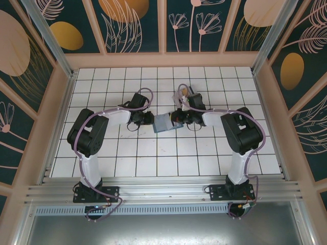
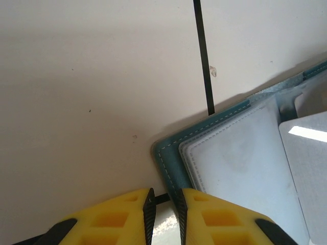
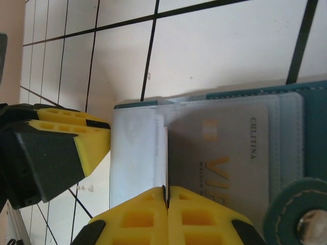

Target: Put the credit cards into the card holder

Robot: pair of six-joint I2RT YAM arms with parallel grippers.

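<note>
Seen from above, the wallet [image 1: 164, 123] lay open on the table [image 1: 153, 153] between the two hands. Its long axis ran from one hand to the other, with the left hand [image 1: 146, 118] at one end and the right hand [image 1: 180, 116] over the other. In the left wrist view, the left hand [image 2: 163, 196] had its fingers drawn almost together at the wallet's [image 2: 240, 163] teal corner. Whether they pinched the rim could not be told. A grey card [image 2: 306, 173] showed further ahead, to the right. In the right wrist view, the right hand [image 3: 166, 190] was closed on a thin card [image 3: 165, 153] seen edge-on, straight ahead of its fingertips. This card stood over the wallet's [image 3: 291, 102] pale inner face. A silvery lettered card [image 3: 219, 153] lay flat just to its right. The right hand looked better placed to do the inserting.
</note>
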